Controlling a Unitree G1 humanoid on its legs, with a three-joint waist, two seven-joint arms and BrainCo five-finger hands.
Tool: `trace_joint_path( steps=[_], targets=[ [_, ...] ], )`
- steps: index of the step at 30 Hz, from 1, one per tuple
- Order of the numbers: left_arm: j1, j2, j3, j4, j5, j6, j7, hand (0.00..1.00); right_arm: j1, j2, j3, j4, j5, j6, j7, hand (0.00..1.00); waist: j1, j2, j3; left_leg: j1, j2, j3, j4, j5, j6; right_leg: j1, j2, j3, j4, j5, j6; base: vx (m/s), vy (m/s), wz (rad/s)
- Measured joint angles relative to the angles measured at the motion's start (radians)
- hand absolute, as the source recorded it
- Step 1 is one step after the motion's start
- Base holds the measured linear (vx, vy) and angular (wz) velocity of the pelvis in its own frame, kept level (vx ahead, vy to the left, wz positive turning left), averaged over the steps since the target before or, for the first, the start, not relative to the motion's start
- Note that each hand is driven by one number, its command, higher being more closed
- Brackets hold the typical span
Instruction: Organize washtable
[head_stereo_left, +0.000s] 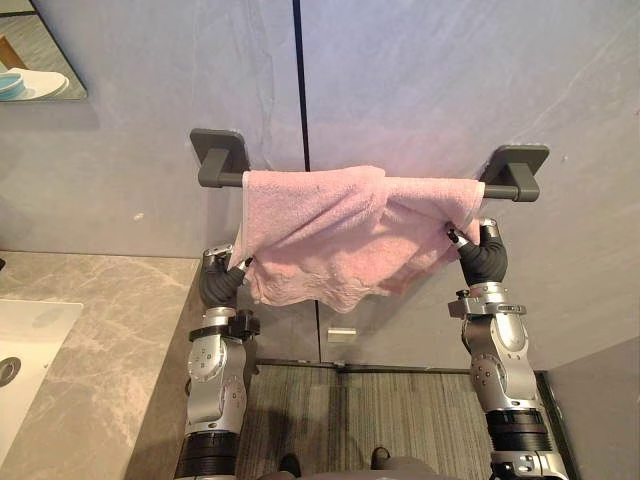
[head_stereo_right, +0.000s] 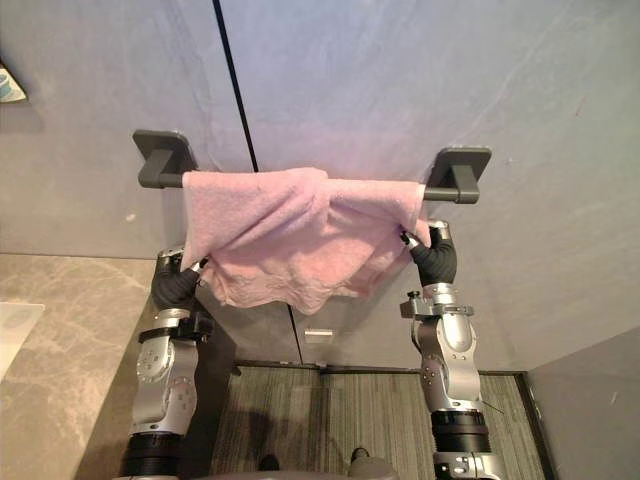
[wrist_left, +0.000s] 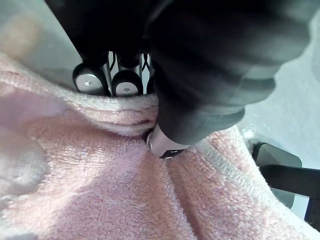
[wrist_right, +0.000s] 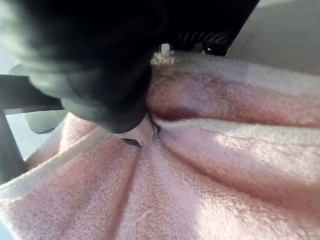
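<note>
Towel: a pink towel (head_stereo_left: 330, 225) hangs over the towel bar (head_stereo_left: 503, 187), bunched and uneven. Its middle and left part sag lower than its right part.
Towel on bar: the cloth covers most of the rod. A short piece of rod shows bare at the right end, and both end brackets are free.
Left hand: the left hand (head_stereo_left: 222, 283) is at the lower left edge of the towel, below the bar. In the left wrist view its fingers are curled behind a fold of the hem and the thumb presses on the front, so the hem is pinched between them.
Right hand: the right hand (head_stereo_left: 485, 260) is at the right edge of the towel, just under the right bracket. Its thumb pushes into the cloth, which gathers in creases around the tip. It grips the towel edge.
Bar: dark grey, fixed on a grey wall (head_stereo_left: 430, 90) with a thin dark seam.
Counter: a marble counter (head_stereo_left: 110, 330) is at the left, with a white sink (head_stereo_left: 30, 345) in it.
Mirror: a mirror corner (head_stereo_left: 35, 50) is at the upper left.
Floor: a striped grey floor (head_stereo_left: 380, 410) lies under the towel.
</note>
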Motion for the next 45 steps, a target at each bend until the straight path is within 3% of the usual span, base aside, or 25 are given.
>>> trace_joint_path(
  steps=[20, 28, 32, 36, 44, 45],
  targets=[
    [0.001, -0.011, 0.004, 0.04, 0.002, -0.002, -0.01, 1.0, -0.01, 0.044, -0.016, 0.018, -0.011, -0.001, 0.0, 1.0, -0.013, 0.006, 0.003, -0.001, -0.001, -0.005, 0.0, -0.002, 0.002, -0.001, -0.002, -0.001, 0.003, -0.004, 0.004, -0.01, -0.005, 0.0],
    [0.007, -0.019, 0.004, 0.108, 0.002, -0.01, -0.02, 1.0, 0.019, 0.044, -0.032, 0.031, -0.023, -0.029, 0.0, 1.0, -0.012, 0.005, 0.003, 0.002, 0.0, -0.005, 0.0, -0.012, 0.008, -0.002, -0.005, 0.002, 0.022, -0.025, 0.008, 0.0, 0.0, 0.0],
    [0.049, -0.019, 0.012, 0.155, -0.001, -0.007, -0.011, 1.0, 0.036, 0.045, -0.092, 0.033, -0.032, -0.042, -0.007, 1.0, -0.008, 0.002, 0.002, 0.008, 0.0, -0.004, 0.001, -0.014, 0.009, -0.002, -0.005, 0.004, 0.023, -0.027, 0.006, 0.0, 0.0, 0.0],
    [0.126, -0.015, 0.09, 0.253, -0.006, 0.029, 0.034, 1.0, 0.045, 0.039, -0.173, 0.032, -0.031, -0.06, -0.03, 1.0, 0.001, -0.005, -0.001, 0.009, 0.0, -0.001, 0.001, -0.019, 0.007, -0.003, -0.004, 0.006, 0.023, -0.032, 0.007, 0.0, 0.0, 0.0],
    [0.198, 0.003, 0.066, 0.253, -0.02, 0.038, 0.033, 1.0, 0.079, 0.031, -0.172, 0.035, -0.033, -0.072, -0.034, 1.0, 0.036, -0.024, -0.009, 0.011, -0.001, 0.016, 0.001, -0.025, 0.005, -0.016, -0.004, 0.028, 0.046, -0.045, 0.007, -0.02, -0.008, -0.05],
    [0.199, 0.003, 0.065, 0.253, -0.02, 0.038, 0.033, 0.0, 0.086, 0.031, -0.171, 0.034, -0.033, -0.072, -0.034, 1.0, 0.039, -0.025, -0.009, 0.009, -0.002, 0.017, 0.001, -0.025, 0.005, -0.017, -0.004, 0.029, 0.046, -0.045, 0.007, -0.03, -0.017, -0.07]
  ],
)
